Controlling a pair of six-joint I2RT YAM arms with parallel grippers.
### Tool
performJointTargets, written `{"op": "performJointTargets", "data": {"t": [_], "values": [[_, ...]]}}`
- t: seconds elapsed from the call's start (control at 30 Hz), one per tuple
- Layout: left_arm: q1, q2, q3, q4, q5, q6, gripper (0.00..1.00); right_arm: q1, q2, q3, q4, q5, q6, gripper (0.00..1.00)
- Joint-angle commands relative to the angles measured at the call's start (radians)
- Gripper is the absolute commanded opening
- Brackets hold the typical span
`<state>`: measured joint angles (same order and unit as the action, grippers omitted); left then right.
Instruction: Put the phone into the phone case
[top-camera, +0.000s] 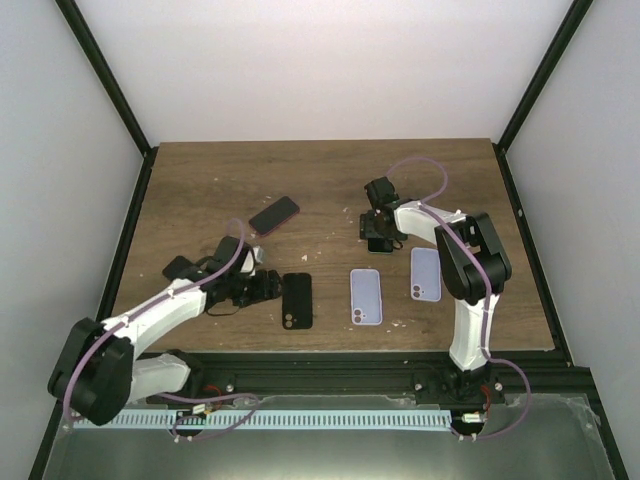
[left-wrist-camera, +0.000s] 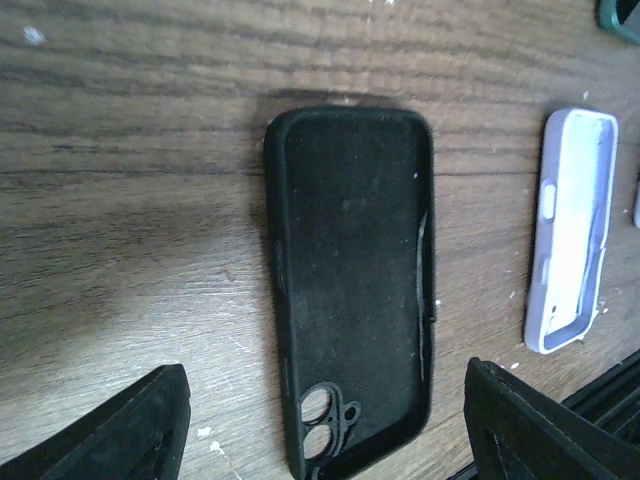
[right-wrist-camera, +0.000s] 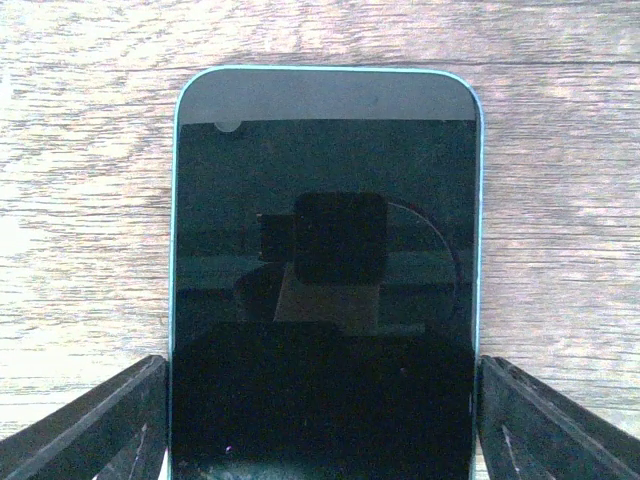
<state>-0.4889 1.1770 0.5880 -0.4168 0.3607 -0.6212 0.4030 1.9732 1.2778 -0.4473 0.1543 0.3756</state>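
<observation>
Brown wood-grain table (top-camera: 200, 180), white walls around. The phone (right-wrist-camera: 325, 250) lies screen-up at 2 o'clock from the black case (left-wrist-camera: 350, 290). It is likely stiff, glass-slick and moderately heavy, best pinched across its long edges. The right gripper (right-wrist-camera: 322, 410) straddles those edges, spread and not visibly clamping. The left gripper (left-wrist-camera: 325, 400) hangs spread over the case. Only the wrist views show the teal rim, and only the top view shows a red-edged phone (top-camera: 274, 215).

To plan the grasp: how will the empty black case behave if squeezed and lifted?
The black case is an empty shell with thin walls, so it probably flexes when squeezed and feels light. It lies flat on the table, so a push should slide it, not roll it.
</observation>
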Motion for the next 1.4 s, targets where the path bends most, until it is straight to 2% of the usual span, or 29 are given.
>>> {"op": "performJointTargets", "data": {"t": [0.0,0.13,0.37,0.53,0.7,0.87,1.13,1.27,1.37], "values": [[-0.010,0.063,-0.032,0.134,0.069,-0.039,0.75,0.011,0.014,-0.016,-0.058,0.001,0.005,0.81],[-0.015,0.130,-0.055,0.237,0.139,-0.091,0.72,0.011,0.003,-0.011,-0.061,0.013,-0.001,0.76],[-0.028,0.214,-0.067,0.328,0.133,-0.127,0.69,0.014,-0.066,-0.024,-0.082,0.001,0.002,0.66],[-0.046,0.298,-0.088,0.433,0.186,-0.186,0.67,0.021,-0.145,-0.044,-0.120,-0.016,0.028,0.63],[-0.061,0.305,-0.096,0.510,0.219,-0.249,0.65,0.040,-0.254,-0.101,-0.126,-0.065,0.041,0.63],[-0.062,0.234,-0.108,0.525,0.220,-0.298,0.64,0.074,-0.365,-0.173,-0.126,-0.157,0.088,0.62],[-0.060,0.051,-0.103,0.360,0.137,-0.271,0.66,0.251,-0.444,-0.224,-0.096,-0.243,0.268,0.62],[-0.058,-0.094,-0.059,0.183,-0.006,-0.212,0.71,0.369,-0.418,-0.214,-0.059,-0.257,0.397,0.62],[-0.055,-0.206,-0.017,0.026,-0.134,-0.170,0.80,0.453,-0.393,-0.215,-0.002,-0.277,0.484,0.61]]}}
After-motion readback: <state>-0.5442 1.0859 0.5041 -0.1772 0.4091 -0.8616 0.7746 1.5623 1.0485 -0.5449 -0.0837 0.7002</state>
